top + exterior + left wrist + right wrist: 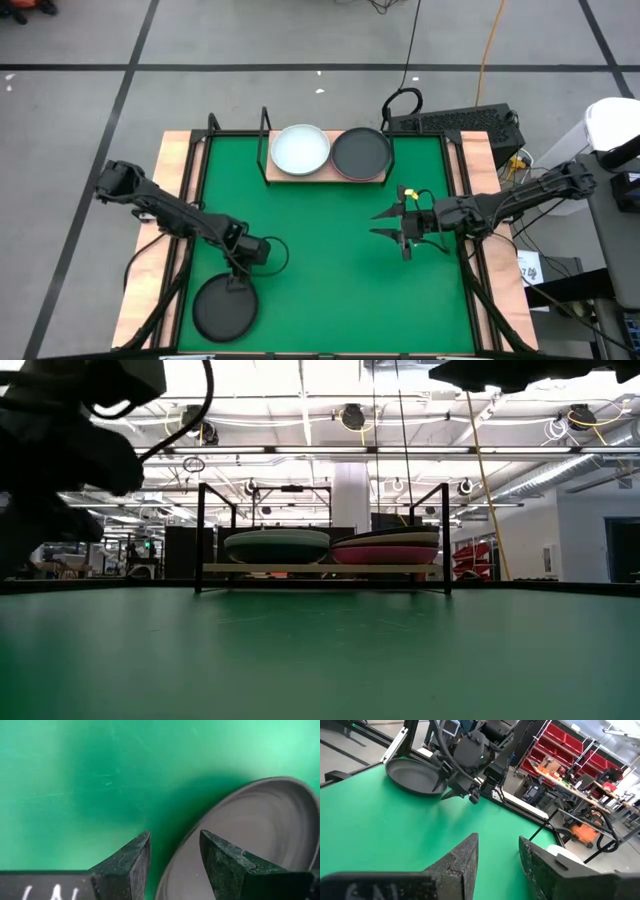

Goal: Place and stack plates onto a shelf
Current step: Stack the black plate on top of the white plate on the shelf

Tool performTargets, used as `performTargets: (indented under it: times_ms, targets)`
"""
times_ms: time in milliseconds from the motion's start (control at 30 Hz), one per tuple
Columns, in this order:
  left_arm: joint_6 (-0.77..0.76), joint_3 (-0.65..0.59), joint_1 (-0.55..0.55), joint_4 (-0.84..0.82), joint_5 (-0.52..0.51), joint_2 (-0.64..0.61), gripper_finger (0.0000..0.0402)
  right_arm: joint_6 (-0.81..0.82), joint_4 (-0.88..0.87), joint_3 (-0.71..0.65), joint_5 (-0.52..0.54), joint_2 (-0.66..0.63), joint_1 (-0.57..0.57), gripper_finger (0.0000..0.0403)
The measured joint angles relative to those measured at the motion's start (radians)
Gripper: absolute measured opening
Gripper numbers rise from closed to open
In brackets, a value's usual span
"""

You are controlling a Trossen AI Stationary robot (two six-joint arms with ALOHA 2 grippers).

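Observation:
A dark grey plate [225,308] lies on the green mat near its near-left corner. My left gripper [238,282] points down over the plate's far rim, open. In the left wrist view [175,855] one finger stands outside the rim and one over the plate's inside [260,825]. My right gripper [374,223] hovers open over the mat's right half, touching nothing [498,845]. The wooden shelf [330,178] stands at the far edge. It carries a stack topped by a white plate [300,149] and a dark plate [361,153] on a magenta one [385,554]. My left gripper stands astride the dark plate's far rim [172,870] from above, one finger [132,865] outside and one finger [225,865] inside. I cannot tell whether either finger touches the rim. The plate rests on the mat.
The green mat [320,250] has free room between the two arms and in front of the shelf. Black rods [200,535] rise at the shelf's ends. A keyboard [455,122] and cables lie beyond the far right corner.

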Motion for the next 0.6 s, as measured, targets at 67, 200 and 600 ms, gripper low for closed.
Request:
performTargets:
  times_ms: [67, 200, 600]
  targets:
    - [0.004, 0.000, -0.004, 0.010, 0.013, 0.031, 0.0172, 0.003, -0.010, 0.000, 0.000, 0.000, 0.000, 0.0123]
    - [0.004, 0.001, -0.009, 0.035, 0.039, 0.090, 0.0172, 0.004, -0.023, 0.000, 0.001, 0.000, 0.000, 0.0123]
    - [0.026, 0.001, 0.046, 0.053, 0.123, 0.076, 0.0013, 0.017, -0.028, 0.000, 0.000, 0.000, 0.000, 0.0123]
